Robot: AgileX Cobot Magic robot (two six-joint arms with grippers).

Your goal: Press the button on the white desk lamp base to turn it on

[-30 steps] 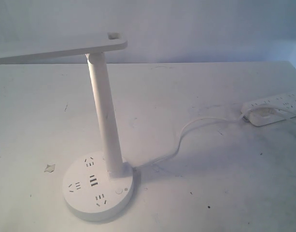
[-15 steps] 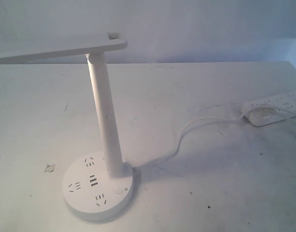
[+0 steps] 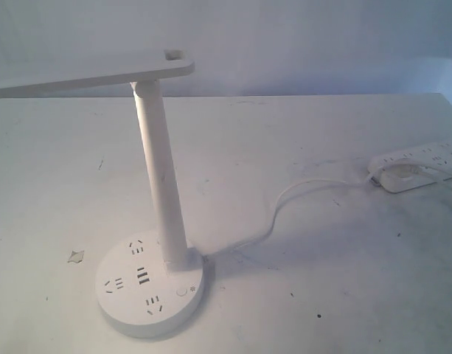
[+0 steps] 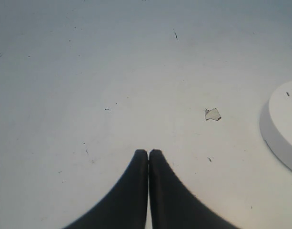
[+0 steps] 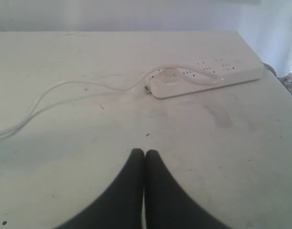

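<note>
— Entry one, the lamp?
— We logged the lamp (image 3: 161,177) standing on the table (image 3: 321,133), post slanted, with its base (image 3: 174,316) at the near left of the exterior view. The button (image 3: 182,291) sat on the base's near right part, just beside the post's foot, untouched.
— Entry two, the grippers?
— We found the left gripper (image 4: 148,153) with fingers pressed together and holding nothing, over bare table, a small scrap (image 4: 213,114) between it and the base's rim. The right gripper (image 5: 145,152) — likewise closed and empty — faced the power strip (image 5: 217,76), with the cord (image 3: 314,182) running off from it.
</note>
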